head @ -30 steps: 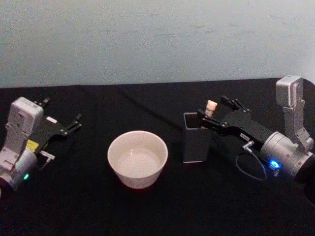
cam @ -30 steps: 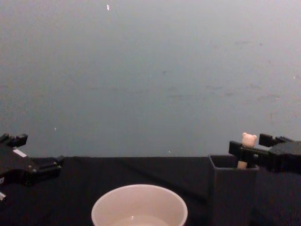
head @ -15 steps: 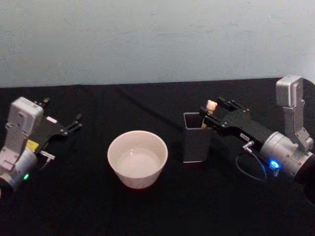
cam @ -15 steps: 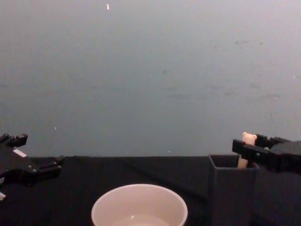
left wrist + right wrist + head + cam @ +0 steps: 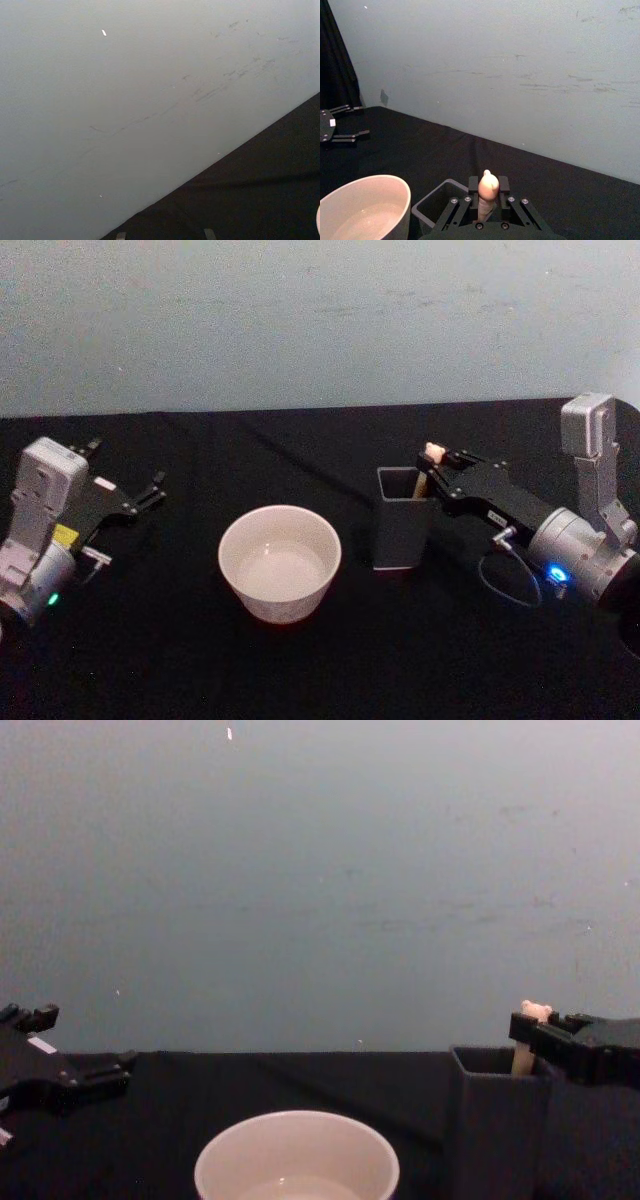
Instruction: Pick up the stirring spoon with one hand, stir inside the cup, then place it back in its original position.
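The stirring spoon (image 5: 432,451) stands in the dark grey square holder (image 5: 401,528), its bear head just above the rim at the holder's right side. My right gripper (image 5: 431,476) is shut on the pale handle (image 5: 487,193), one finger (image 5: 472,184) on each side of it. In the chest view the spoon (image 5: 527,1038) rises from the holder (image 5: 494,1120) with the right gripper (image 5: 538,1034) at the rim. The cream-white cup (image 5: 280,562) sits left of the holder with a little liquid inside. My left gripper (image 5: 133,502) rests open at the far left, apart from everything.
A black cloth (image 5: 330,670) covers the table, with a pale wall (image 5: 320,320) close behind. The cup (image 5: 364,209) and holder (image 5: 433,207) stand close together. The left gripper (image 5: 341,131) shows far off in the right wrist view.
The holder still stands upright. The spoon sits about as deep in it as before, and the right gripper has closed on the handle. The left arm is still.
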